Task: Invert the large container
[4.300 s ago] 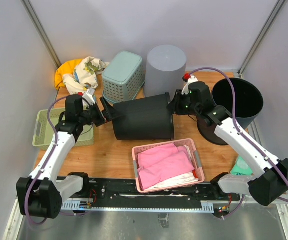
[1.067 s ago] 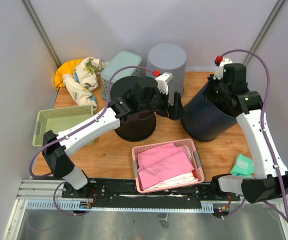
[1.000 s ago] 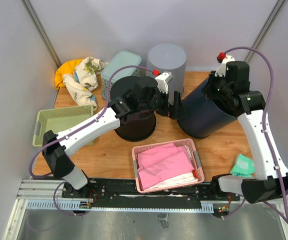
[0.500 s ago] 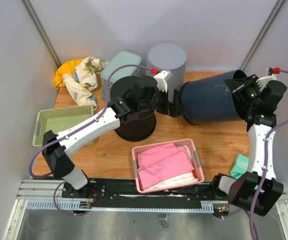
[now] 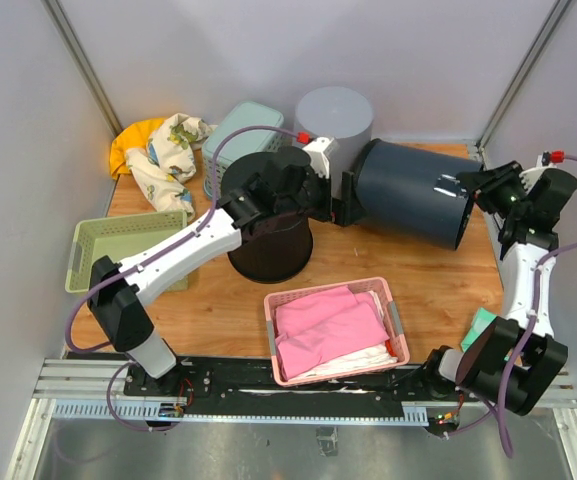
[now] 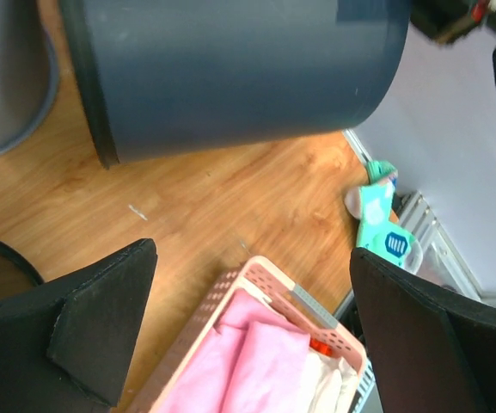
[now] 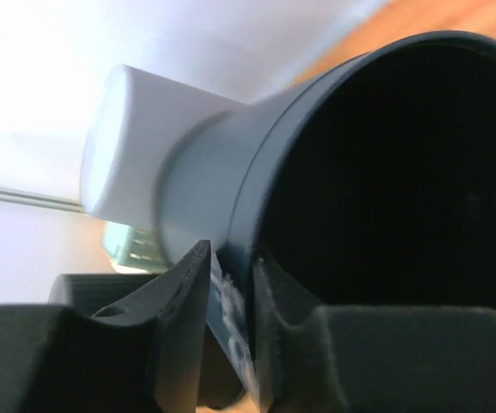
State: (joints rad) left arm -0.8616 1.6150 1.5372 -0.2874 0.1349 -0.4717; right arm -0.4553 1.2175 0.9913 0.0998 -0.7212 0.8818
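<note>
We note the large bin point(image 5: 408, 192) lying sideways at the bench's point(image 5: 228, 310) far right corner, mouth rightward. Right gripper point(image 5: 471, 184) jaws pinch its rim, likely to swing it over; left gripper point(image 5: 348, 197) jaws gape wide beside its base.

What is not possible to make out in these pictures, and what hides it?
Inside of the large container: right wrist view, only darkness.
Black bin: top view, the left arm covers its top.
Teal basket: top view, the black bin hides its near side.
Teal packet: print too small; top view, the right arm hides part.
</note>
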